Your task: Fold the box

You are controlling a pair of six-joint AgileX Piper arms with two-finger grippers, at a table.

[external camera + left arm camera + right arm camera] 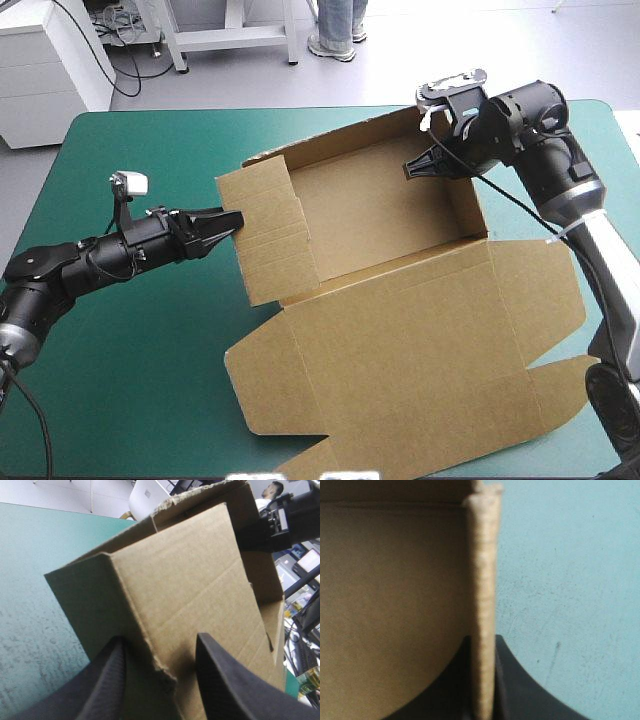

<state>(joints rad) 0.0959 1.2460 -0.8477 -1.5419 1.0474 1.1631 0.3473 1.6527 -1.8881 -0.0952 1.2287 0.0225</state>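
Note:
The brown box [380,210] stands on the teal-green cover as an open tray, walls up, its lid [420,350] lying flat toward the near edge. My left gripper [232,218] is at the left wall; in the left wrist view that wall [190,580] passes between the gripper's [160,639] spread fingers, one inside and one outside, with gaps on both sides. My right gripper [412,168] reaches over the right wall near the far corner. In the right wrist view the wall's top edge [482,555] runs straight between the gripper's [482,639] fingers, which press on it.
The lid's side flaps [545,290] spread out to the left and right. Bare teal-green cover [130,350] lies left of the box and under my left arm. My right gripper [270,525] also shows beyond the box in the left wrist view.

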